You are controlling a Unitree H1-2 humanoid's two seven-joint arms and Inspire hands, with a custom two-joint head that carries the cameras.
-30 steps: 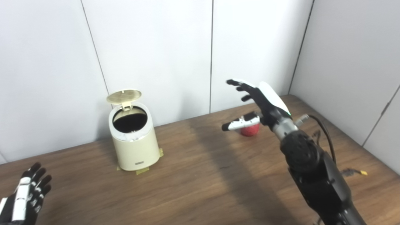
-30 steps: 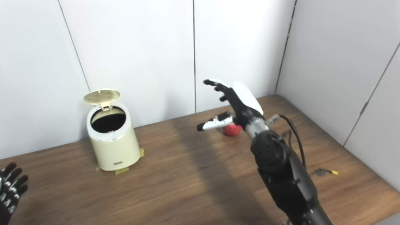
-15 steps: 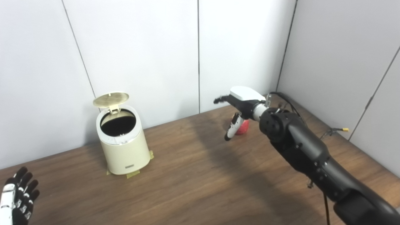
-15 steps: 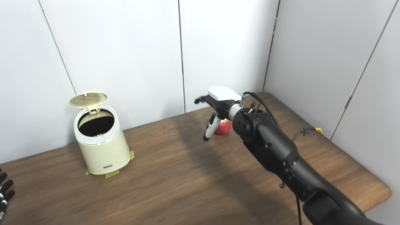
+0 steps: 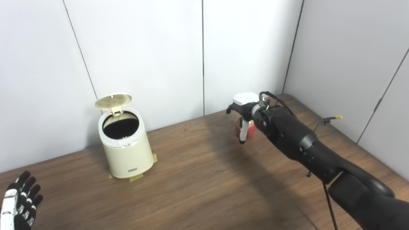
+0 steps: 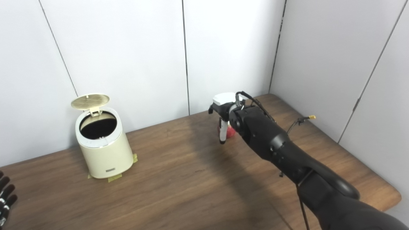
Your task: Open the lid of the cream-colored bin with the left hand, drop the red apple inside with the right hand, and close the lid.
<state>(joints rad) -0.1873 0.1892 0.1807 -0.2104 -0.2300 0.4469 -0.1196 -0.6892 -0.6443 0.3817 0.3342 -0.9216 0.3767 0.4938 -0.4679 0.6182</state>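
The cream-colored bin [image 5: 126, 150] stands at the back left of the table, taped down, with its round lid [image 5: 113, 100] swung up and the dark inside showing. The red apple [image 5: 251, 128] rests on the table at the back right, mostly hidden behind my right hand [image 5: 243, 111]. That hand hangs over the apple, thumb pointing down in front of it and fingers curled over its top; I cannot tell whether they touch it. My left hand [image 5: 19, 203] sits at the bottom left corner, fingers apart, holding nothing.
White wall panels close in the back and right side of the wooden table [image 5: 204, 188]. A thin cable with a yellow plug [image 5: 335, 117] hangs by the right arm. The table's right edge [image 6: 396, 195] lies near the arm's elbow.
My right hand has come down and turned palm-down over the apple, fingers curling in. The left hand stays low at the corner. The camera shifted between the oldest frames and now.
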